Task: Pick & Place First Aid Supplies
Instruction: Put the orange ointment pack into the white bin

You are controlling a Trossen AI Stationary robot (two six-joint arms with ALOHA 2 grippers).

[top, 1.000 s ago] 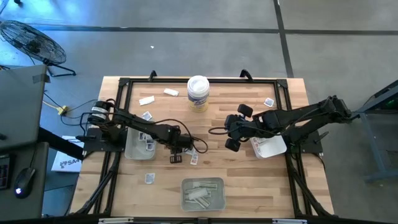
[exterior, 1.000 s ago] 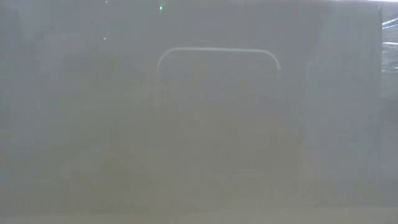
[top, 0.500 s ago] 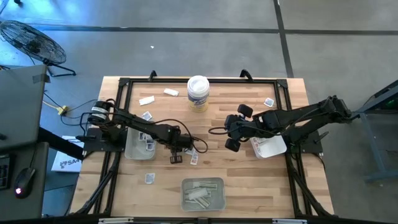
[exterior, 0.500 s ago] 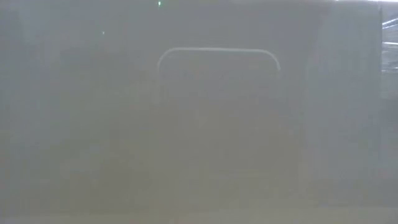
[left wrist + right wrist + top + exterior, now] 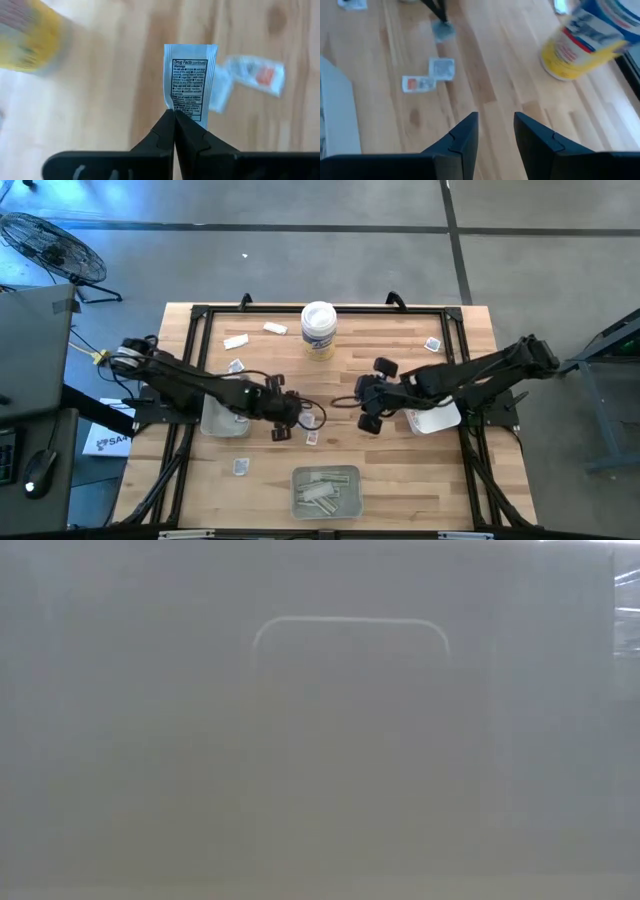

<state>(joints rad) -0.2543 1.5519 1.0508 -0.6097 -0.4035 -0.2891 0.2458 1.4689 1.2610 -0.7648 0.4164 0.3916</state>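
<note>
The left gripper (image 5: pixel 174 116) is squeezed tight on a small white packet (image 5: pixel 190 80) with tiny black print on it. It pinches the packet by its lower edge and holds it up off the wooden table (image 5: pixel 400 480). From above, the left gripper (image 5: pixel 290 412) is near the middle of the table, just at 3 o'clock from a grey tray (image 5: pixel 222 420). The right gripper (image 5: pixel 495 131) has its two fingers spread apart and holds nothing. It hangs over bare wood, facing the left gripper, near the middle of the table too. More packets lie on the table: one with orange print (image 5: pixel 418 83) and a pale square one (image 5: pixel 442 69) just beside it. A white tub (image 5: pixel 318 328) with a yellow label stands at 12 o'clock. Another tray (image 5: pixel 325 490) full of strips sits at 6 o'clock. The low view shows only grey haze.
</note>
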